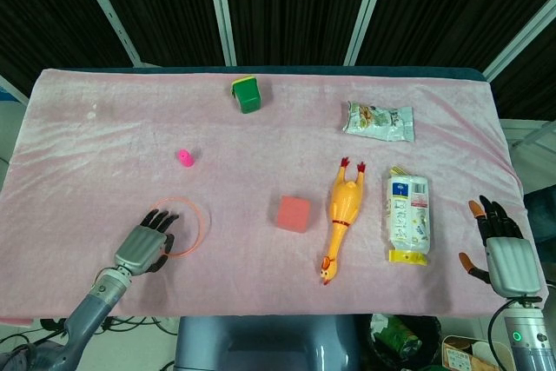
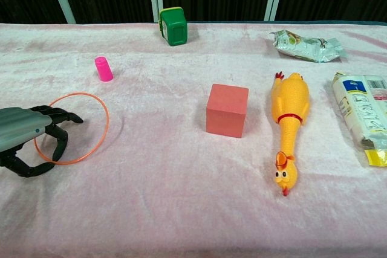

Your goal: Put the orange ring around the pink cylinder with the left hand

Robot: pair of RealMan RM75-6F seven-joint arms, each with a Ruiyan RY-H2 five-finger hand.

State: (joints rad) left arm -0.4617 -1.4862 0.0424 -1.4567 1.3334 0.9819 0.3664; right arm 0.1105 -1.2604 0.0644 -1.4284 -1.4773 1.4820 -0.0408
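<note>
The left hand [image 2: 24, 137] holds the orange ring [image 2: 72, 128] at its near-left edge, dark fingers [image 2: 59, 143] curled through it, the ring tilted up off the pink desk [image 2: 181, 209]. The pink cylinder [image 2: 103, 69] stands upright well beyond it, apart from the ring. The right hand [image 1: 504, 249] hovers over the desk's near right corner, fingers spread and holding nothing.

A soft, napped pink cloth [image 2: 181, 209] covers the counter; the orange ring [image 2: 97, 104] looks thin plastic, the yellow chicken [image 2: 290, 113] smooth rubber, the snack bag [image 2: 305, 45] crinkled glossy foil.
</note>
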